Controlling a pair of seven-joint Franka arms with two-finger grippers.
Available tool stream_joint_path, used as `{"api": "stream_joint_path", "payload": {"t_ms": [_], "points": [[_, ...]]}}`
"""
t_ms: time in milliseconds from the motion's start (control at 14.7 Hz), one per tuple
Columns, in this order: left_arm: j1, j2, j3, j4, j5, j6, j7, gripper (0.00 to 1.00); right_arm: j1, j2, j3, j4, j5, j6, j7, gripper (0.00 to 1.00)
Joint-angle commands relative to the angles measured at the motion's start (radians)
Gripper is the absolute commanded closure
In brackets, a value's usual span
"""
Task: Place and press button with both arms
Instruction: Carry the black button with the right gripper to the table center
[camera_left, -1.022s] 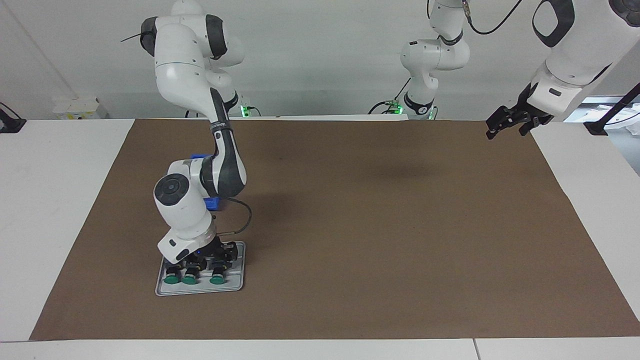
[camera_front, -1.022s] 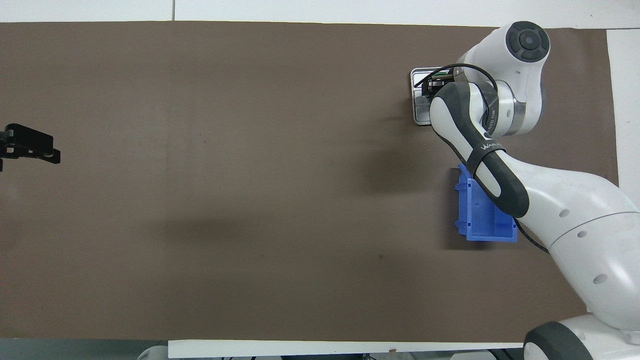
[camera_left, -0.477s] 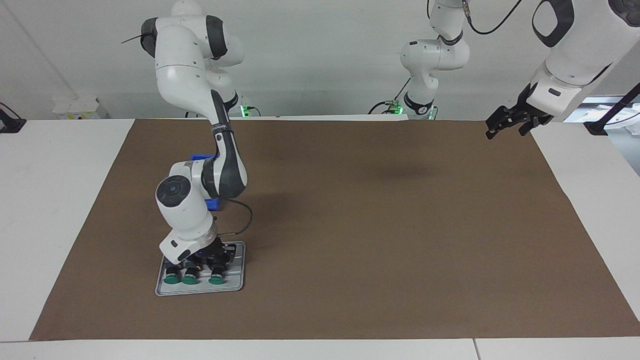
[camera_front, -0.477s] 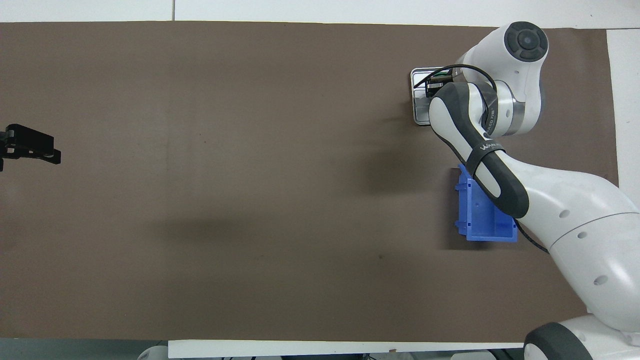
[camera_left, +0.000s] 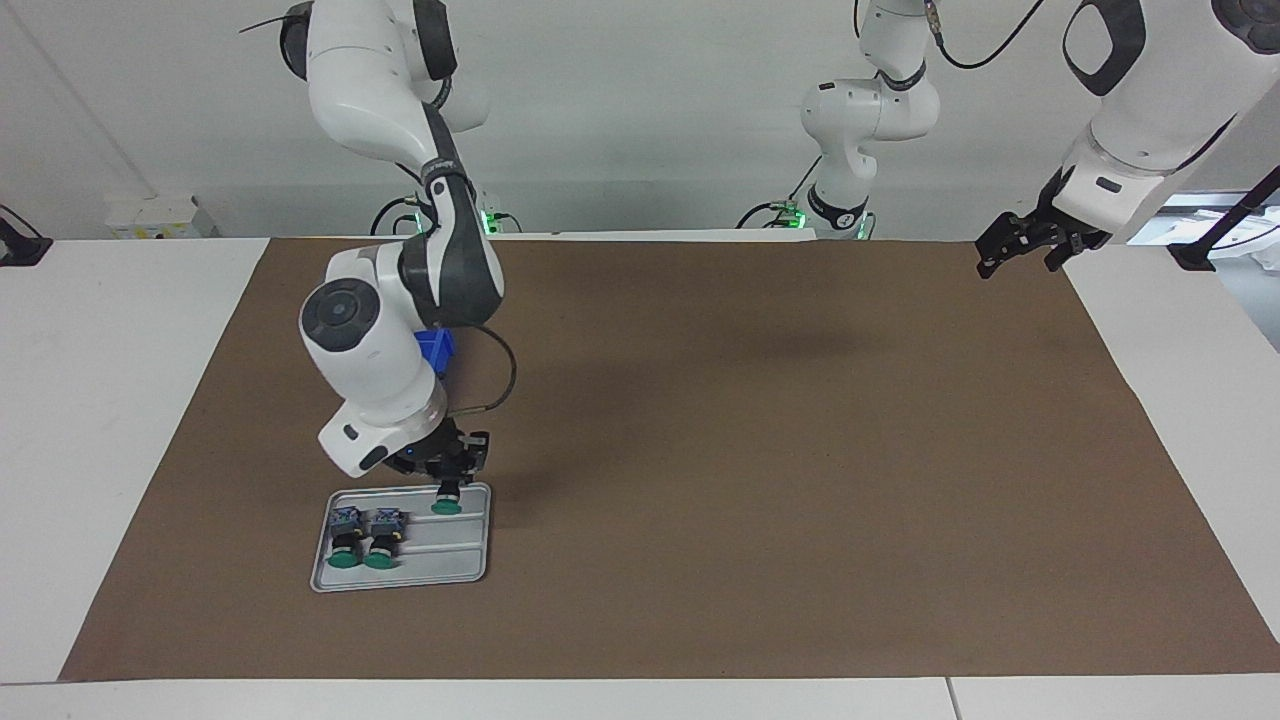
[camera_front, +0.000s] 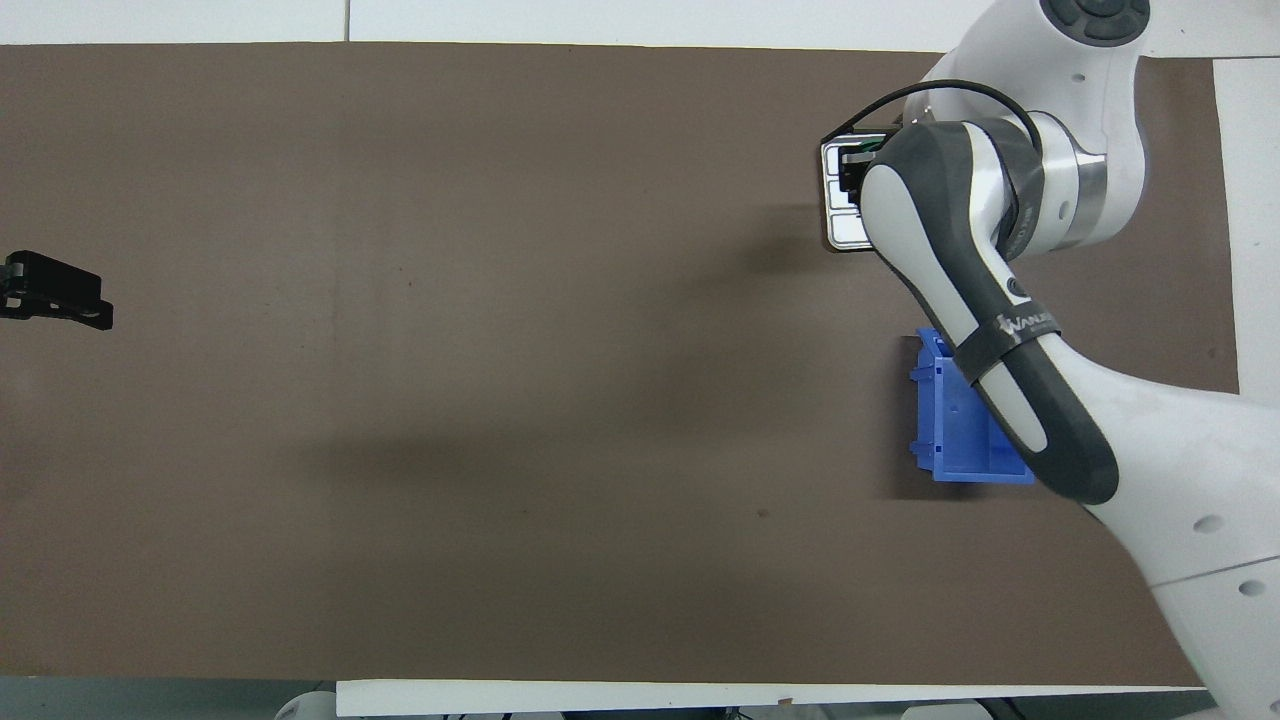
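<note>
Right hand (camera_left: 447, 478): raised over the grey tray (camera_left: 470, 570), pinching one green-capped button (camera_left: 446, 504) clear of it. Two like buttons (camera_left: 362, 541) lie in the tray. Blue bin (camera_front: 950, 425) nearer the robots. Left hand (camera_left: 1020, 245): waiting, fingers spread, above the middle of the counter's (camera_left: 80, 400) left side.

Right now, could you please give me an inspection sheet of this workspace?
Surface: brown mat over a white table.
Job's things: one green button hangs cap-down in the right gripper above the metal tray; two more buttons lie side by side in the tray.
Clutter: blue bin on the mat, nearer to the robots than the tray.
Grippers: right shut on the button; left gripper open, waiting over the middle of the mat's left side at the left arm's end.
Cables: black cable loops off the right wrist.
Surroundings: white wall, a third arm at the table's edge.
</note>
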Motion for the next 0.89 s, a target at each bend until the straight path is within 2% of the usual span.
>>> {"api": "stream_joint_path", "payload": {"t_ms": [0,204,341,477,613,818], "points": [[-0.008,-0.019,0.004,-0.022,0.020,0.019,0.007,0.00,0.122,0.003,0.006,0.006,0.007,-0.006,0.308,1.00],[-0.007,-0.019,0.004,-0.022,0.020,0.017,0.002,0.00,0.238,0.003,0.009,0.004,0.007,0.010,0.670,1.00],[-0.007,-0.019,0.004,-0.022,0.020,0.017,0.007,0.00,0.281,0.006,0.009,0.004,0.008,0.010,0.811,1.00],[-0.005,-0.019,0.001,-0.021,0.019,0.022,0.008,0.00,0.324,0.020,0.009,0.006,0.013,0.014,1.064,1.00],[-0.005,-0.019,-0.001,-0.022,0.019,0.020,0.011,0.00,0.350,0.058,0.009,0.018,0.033,0.077,1.413,0.96],[-0.004,-0.019,0.002,-0.022,0.019,0.011,0.005,0.00,0.430,0.135,0.010,0.021,0.033,0.178,1.675,0.94]]}}
